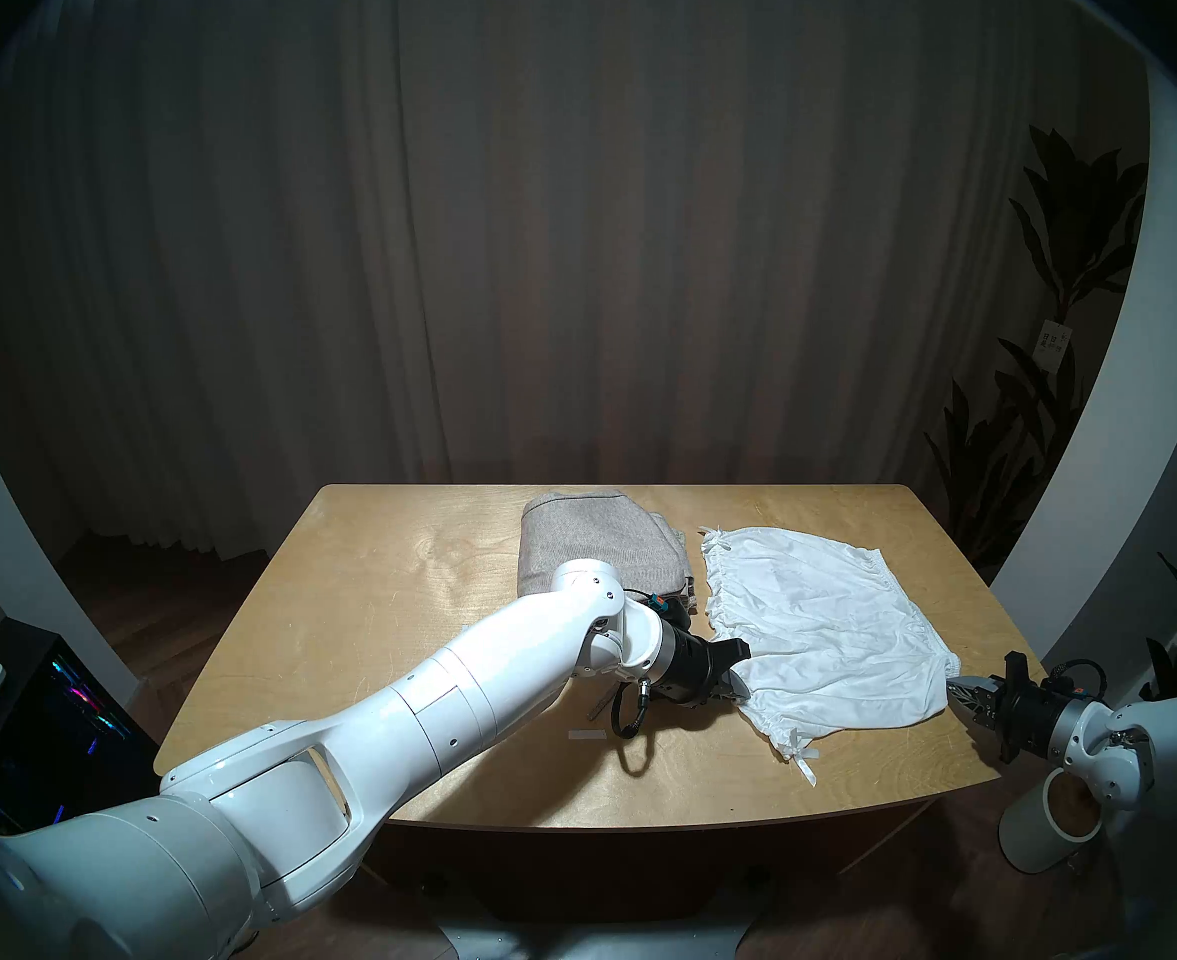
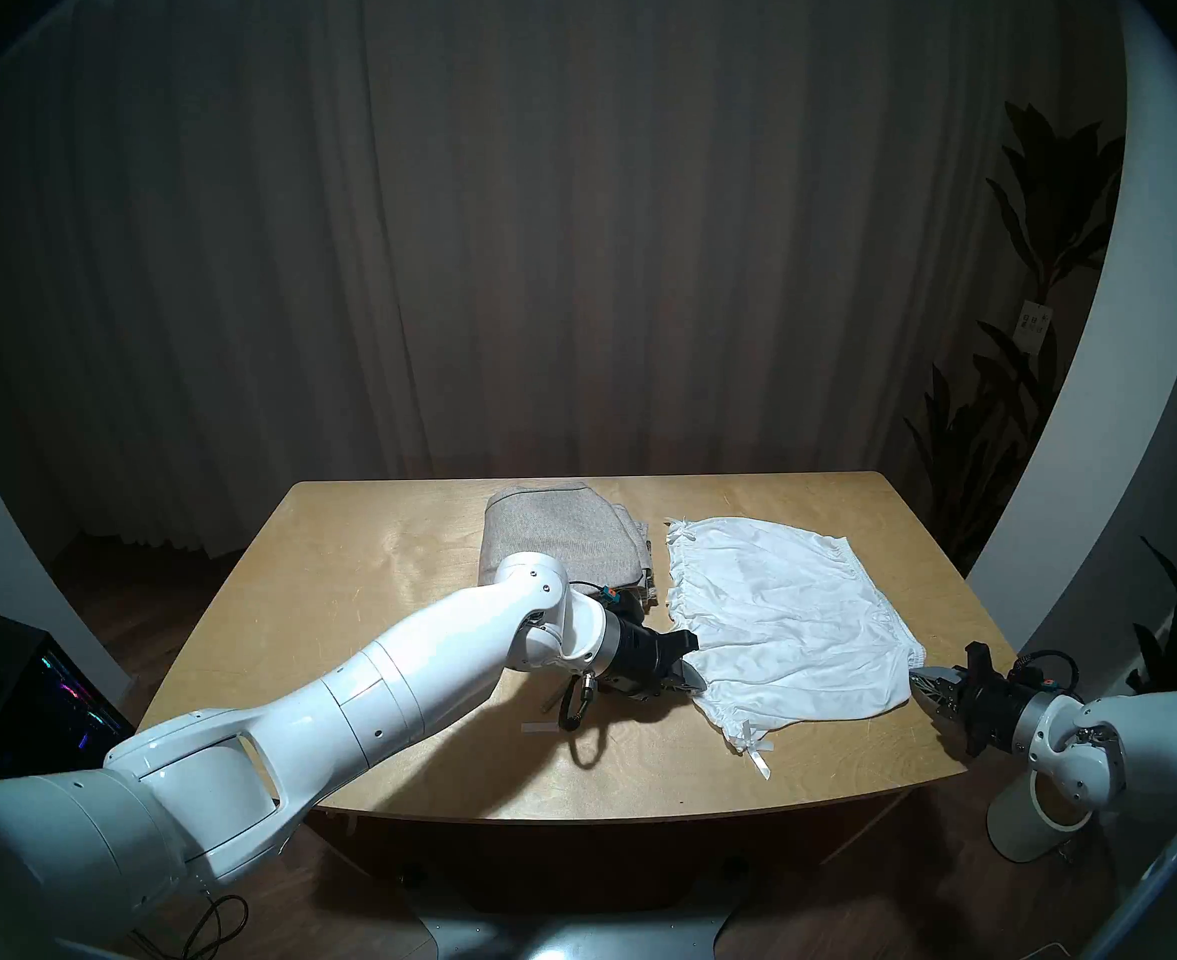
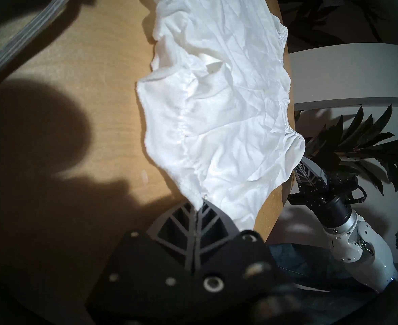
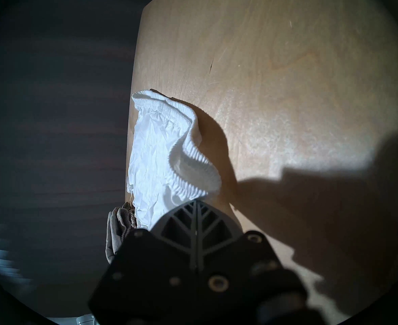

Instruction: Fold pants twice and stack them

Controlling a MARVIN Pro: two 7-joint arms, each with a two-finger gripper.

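No text, brand, number or sign can be read anywhere in these views. The only thing that carries print is a small white tag (image 1: 1052, 343) hanging among the dark leaves of the plant (image 1: 1057, 259) at the far right of the room; dark marks show on it, but they are too small and blurred to make out. The same tag (image 2: 1034, 325) appears in the other head view, equally unreadable.
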